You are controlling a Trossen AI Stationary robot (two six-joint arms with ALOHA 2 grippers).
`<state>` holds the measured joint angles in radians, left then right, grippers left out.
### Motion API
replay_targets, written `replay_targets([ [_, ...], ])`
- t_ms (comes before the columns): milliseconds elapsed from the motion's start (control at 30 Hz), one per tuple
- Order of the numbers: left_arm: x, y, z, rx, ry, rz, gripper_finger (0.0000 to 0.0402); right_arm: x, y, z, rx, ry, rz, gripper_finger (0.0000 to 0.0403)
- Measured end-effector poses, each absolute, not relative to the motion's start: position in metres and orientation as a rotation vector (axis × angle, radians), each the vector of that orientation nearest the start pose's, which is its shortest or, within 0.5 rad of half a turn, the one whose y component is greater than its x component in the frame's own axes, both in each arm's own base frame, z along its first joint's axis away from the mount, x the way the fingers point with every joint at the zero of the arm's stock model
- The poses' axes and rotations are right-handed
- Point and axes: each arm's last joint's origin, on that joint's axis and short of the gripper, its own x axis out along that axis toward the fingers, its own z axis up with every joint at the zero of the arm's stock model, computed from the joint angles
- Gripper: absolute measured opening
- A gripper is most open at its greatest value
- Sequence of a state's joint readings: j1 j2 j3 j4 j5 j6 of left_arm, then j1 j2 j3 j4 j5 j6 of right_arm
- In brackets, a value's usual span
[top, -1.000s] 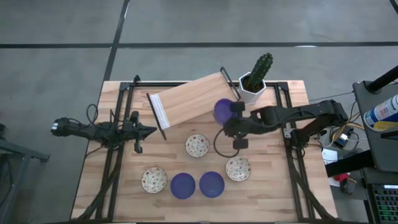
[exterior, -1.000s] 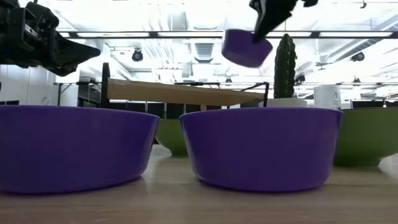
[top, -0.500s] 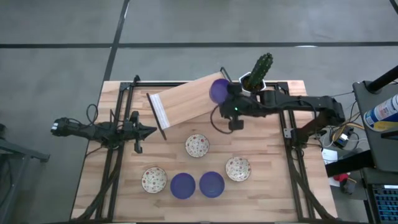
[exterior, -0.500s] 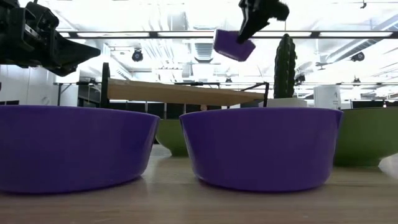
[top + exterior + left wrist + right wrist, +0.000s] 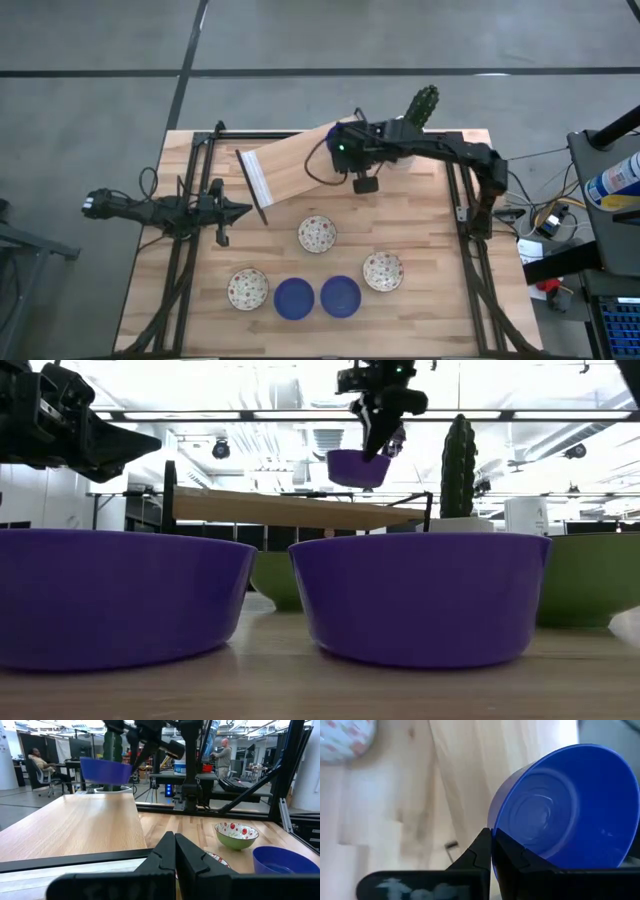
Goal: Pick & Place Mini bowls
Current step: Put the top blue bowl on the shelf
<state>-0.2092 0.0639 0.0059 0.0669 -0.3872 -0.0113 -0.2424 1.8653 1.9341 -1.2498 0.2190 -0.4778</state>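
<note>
Left gripper (image 5: 238,210) sits parked over the left side of the table (image 5: 440,300), fingers pressed together, nothing in them; the left wrist view shows the two dark fingers (image 5: 165,852) meeting in a point. Just right of its tip stands the near end of a raised wooden board (image 5: 300,160), which runs away toward the far right.

Below and right of that gripper, near the front edge, lie the resting bowls: a speckled bowl (image 5: 247,288) first, then two blue bowls (image 5: 294,298) (image 5: 340,296) side by side, close but whether they touch is unclear. A second speckled bowl (image 5: 317,234) lies nearer the middle, a third (image 5: 383,270) further right. In the low view the two blue ones (image 5: 120,595) (image 5: 420,595) fill the foreground.

Right gripper (image 5: 345,150) hangs over the far end of the board, arm stretched in from the right. It is clamped on the rim of a third blue bowl (image 5: 357,467), which hangs upright under the fingers, clear above the board surface. The right wrist view shows the fingers (image 5: 485,850) pinching the rim, bowl (image 5: 560,805) open toward the camera, board grain behind it.

Just right of this gripper stands a cactus (image 5: 422,104) in a white pot (image 5: 462,523), near the held bowl, not touching.
</note>
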Motion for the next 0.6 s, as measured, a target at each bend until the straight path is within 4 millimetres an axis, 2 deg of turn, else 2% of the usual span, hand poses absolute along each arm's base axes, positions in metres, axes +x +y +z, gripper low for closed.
replay_targets([
  [67,0.099,-0.010,0.167,-0.014,-0.009,0.178,0.0000,0.365,-0.106,0.343,-0.347,1.264,-0.086,0.0008],
  [300,0.099,-0.010,0.167,-0.014,-0.009,0.178,0.0000,0.370,-0.134,0.342,-0.320,1.284,-0.157,0.0008],
  [600,0.099,-0.010,0.167,-0.014,-0.009,0.178,0.0000,0.368,-0.143,0.322,-0.275,1.402,-0.130,0.0008],
])
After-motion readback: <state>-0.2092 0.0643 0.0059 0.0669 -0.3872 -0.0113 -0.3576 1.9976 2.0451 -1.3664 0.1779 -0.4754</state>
